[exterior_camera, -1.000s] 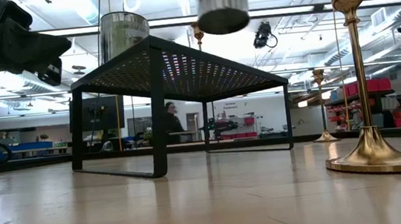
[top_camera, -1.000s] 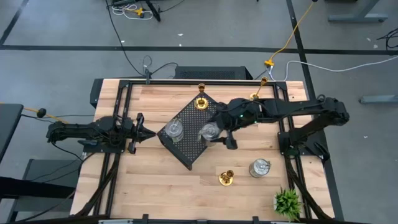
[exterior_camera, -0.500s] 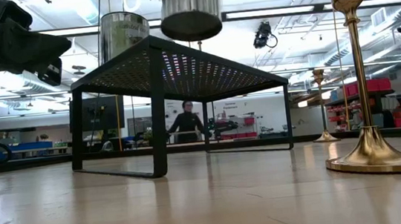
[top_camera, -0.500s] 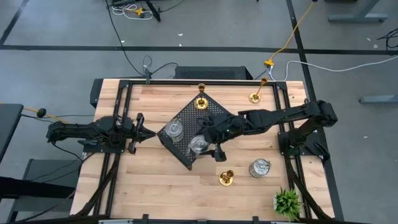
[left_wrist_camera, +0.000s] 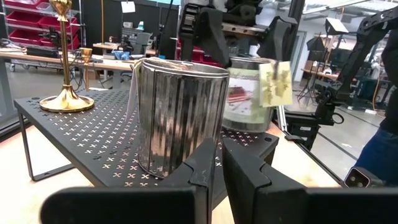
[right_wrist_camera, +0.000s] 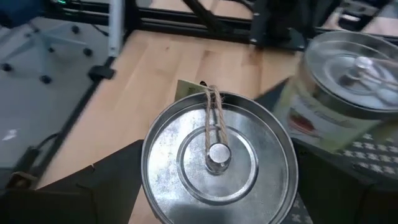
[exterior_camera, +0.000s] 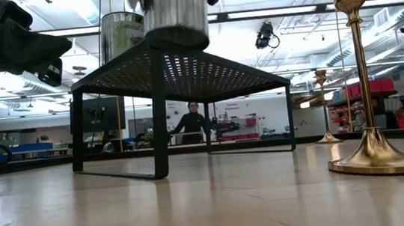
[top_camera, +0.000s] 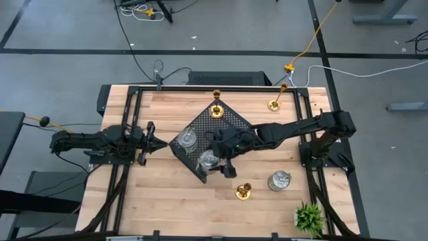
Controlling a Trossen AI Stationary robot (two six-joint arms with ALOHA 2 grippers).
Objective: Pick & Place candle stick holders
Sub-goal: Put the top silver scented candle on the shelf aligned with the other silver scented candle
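Silver, squat, ribbed-metal candle stick holder with a flat lid and a loop of twine at its centre (right_wrist_camera: 217, 163) is clamped between the fingers of the right gripper (top_camera: 215, 161), held just above the near corner of the black perforated metal tray (top_camera: 231, 120); in the low view its base hangs right over that corner. Judged rigid and fairly light; the polished wall looks slippery, so a grip across the body, below the lid rim, seems safest. Twine and paper tag are too loose to hold by. A second silver ribbed holder (top_camera: 188, 140) already stands on the tray, close beside the carried one. A tall gold holder with round base and thin stem (top_camera: 217, 110) stands at the tray's far corner. On the bare wooden table (top_camera: 160, 187) stand another gold holder (top_camera: 243, 192), a third silver holder (top_camera: 279, 180) and a further gold one (top_camera: 274, 104) near the far edge. Left gripper (top_camera: 148, 142) waits beside the tray, fingers nearly together, holding nothing. Small green plant (top_camera: 309, 216) sits at the table's near right corner.
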